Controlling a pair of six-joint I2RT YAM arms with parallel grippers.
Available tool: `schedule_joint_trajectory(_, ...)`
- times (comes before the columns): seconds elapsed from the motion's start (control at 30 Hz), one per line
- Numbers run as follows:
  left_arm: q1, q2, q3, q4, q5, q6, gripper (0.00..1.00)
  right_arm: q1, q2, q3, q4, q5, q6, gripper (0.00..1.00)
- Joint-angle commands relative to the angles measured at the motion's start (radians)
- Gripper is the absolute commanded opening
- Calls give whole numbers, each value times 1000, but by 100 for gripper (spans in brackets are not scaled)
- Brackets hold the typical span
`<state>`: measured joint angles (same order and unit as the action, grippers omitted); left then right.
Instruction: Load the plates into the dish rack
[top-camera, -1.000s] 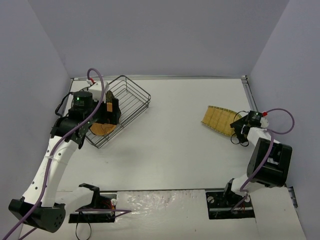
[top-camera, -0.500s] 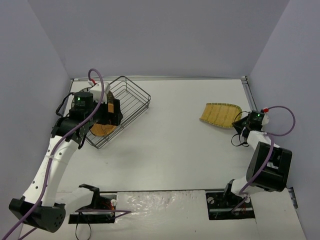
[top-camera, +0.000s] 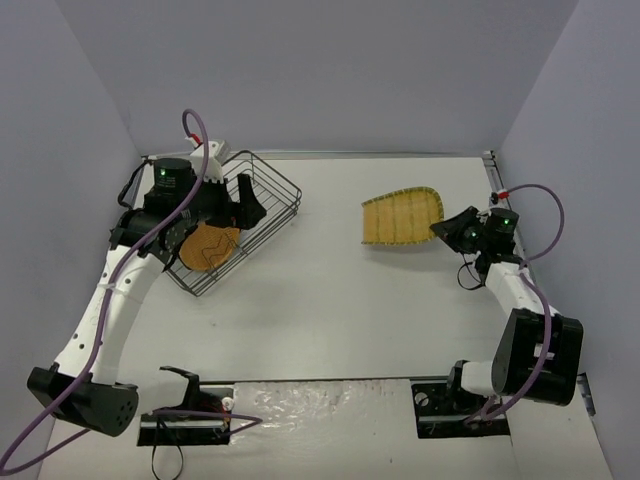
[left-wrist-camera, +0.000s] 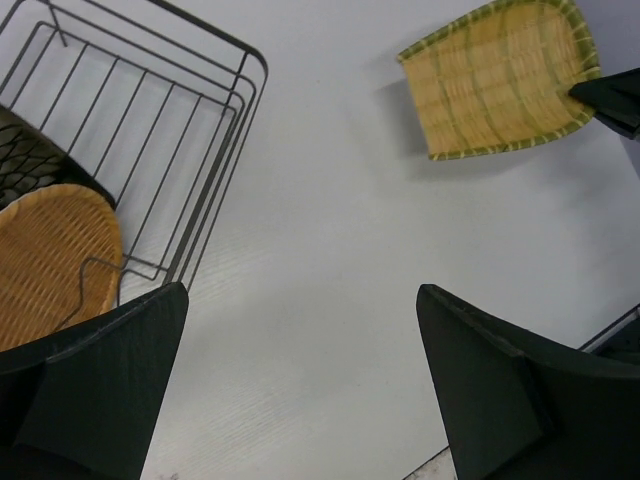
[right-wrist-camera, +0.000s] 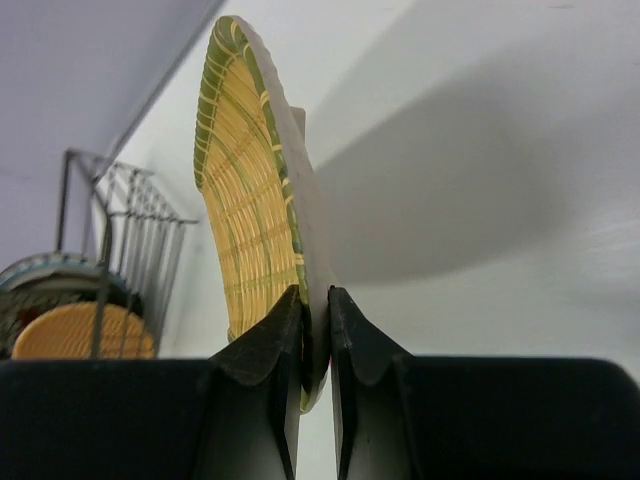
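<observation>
My right tool (right-wrist-camera: 315, 300) pinches one woven plate (top-camera: 400, 217) by its rim over open surface (top-camera: 330, 300). My left tool (left-wrist-camera: 300, 295) gapes beside the dish rack (top-camera: 285, 190), which holds one orange plate (top-camera: 207, 245) and one dark plate (left-wrist-camera: 30, 165).

A white table (top-camera: 340, 300) stands enclosed by plain lavender-grey walls (top-camera: 320, 70) at the back and both sides, a thin metal strip (top-camera: 350, 156) edging its far side.

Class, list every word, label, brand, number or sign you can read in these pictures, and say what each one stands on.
None: no text can be read in any view.
The woven yellow plate, the dish rack and the orange plate inside it carry no words, labels or numbers.
</observation>
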<state>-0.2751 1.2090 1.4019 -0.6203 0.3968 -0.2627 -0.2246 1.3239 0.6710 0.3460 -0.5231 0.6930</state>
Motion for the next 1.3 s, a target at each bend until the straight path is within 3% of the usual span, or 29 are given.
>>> schedule_joint_trajectory(0.0,-31,49,77,115,137,-67,97,74,-74,80,240,-286,31,0)
schedule_joint_trajectory(0.27,-128,167,170,120,227,-92,97,197,-81,122,346,-492,86,0)
schedule_joint_trajectory(0.8,-233,339,313,27,197,-42,95,321,-69,182,365,-621,75,0)
schedule_joint_trajectory(0.97,-233,360,351,-31,203,-20,84,324,-67,183,366,-627,72,0)
schedule_joint_trajectory(1.23,-231,357,324,-15,262,-36,44,329,-60,190,363,-632,68,0)
schedule_joint_trajectory(1.27,-231,357,320,-15,263,-39,44,329,-60,191,363,-632,68,0)
